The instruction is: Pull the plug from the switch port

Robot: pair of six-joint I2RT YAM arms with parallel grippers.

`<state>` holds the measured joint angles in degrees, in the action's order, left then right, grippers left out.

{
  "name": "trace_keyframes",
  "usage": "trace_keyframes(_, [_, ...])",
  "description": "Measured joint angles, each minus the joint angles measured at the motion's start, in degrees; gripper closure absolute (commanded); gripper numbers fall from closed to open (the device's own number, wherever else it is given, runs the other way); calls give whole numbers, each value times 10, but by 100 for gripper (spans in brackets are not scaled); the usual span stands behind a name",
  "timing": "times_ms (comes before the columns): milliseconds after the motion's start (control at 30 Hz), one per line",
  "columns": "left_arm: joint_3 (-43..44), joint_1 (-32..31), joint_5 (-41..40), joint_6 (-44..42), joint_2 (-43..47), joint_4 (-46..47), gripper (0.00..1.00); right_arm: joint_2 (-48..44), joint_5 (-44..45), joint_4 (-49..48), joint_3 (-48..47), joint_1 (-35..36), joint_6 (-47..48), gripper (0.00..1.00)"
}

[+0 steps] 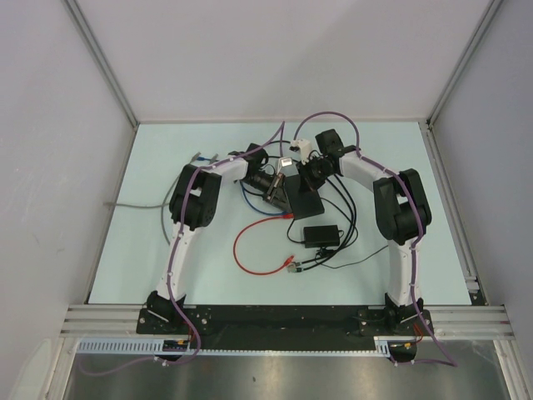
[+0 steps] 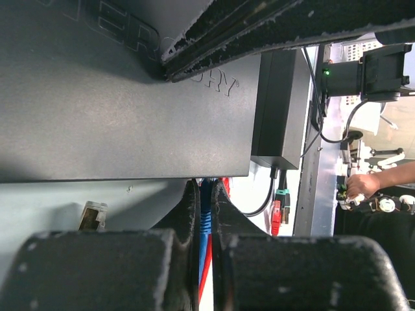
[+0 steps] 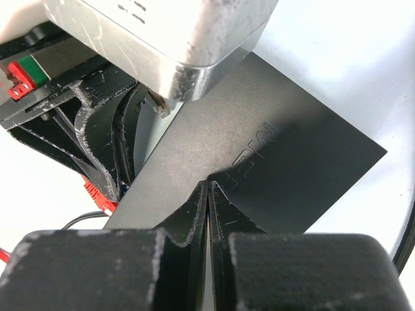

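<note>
Left gripper [image 2: 205, 194] clamped on blue plug [image 2: 205, 219] at switch's [image 2: 117, 116] left side; right gripper [image 3: 207, 189], fingers together, touches its top.

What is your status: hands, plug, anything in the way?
Left hand shut on blue plug at switch edge. Right hand shut, tips on switch. Red cable alongside.
</note>
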<state>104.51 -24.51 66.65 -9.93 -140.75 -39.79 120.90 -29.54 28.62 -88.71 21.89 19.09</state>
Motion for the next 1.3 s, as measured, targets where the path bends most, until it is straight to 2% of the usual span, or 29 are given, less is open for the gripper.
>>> trace_keyframes(333, [11, -1, -10, -6, -1, -16, 100, 0, 0, 0, 0, 0, 0, 94])
trace_keyframes(633, [19, -1, -15, -55, -4, -43, 100, 0, 0, 0, 0, 0, 0, 94])
trace_keyframes(733, [69, 3, -10, -85, -28, -111, 100, 0, 0, 1, -1, 0, 0, 94])
trace_keyframes(833, [85, 8, 0, -97, -41, -140, 100, 1, -1, 2, -2, 0, 0, 94])
trace_keyframes(1133, [90, 68, -31, -148, -35, -203, 100, 2, -1, 4, -3, 0, 0, 94])
trace_keyframes(1300, [115, 110, -67, -191, 4, -243, 100, 2, -1, 4, -3, 0, 0, 93])
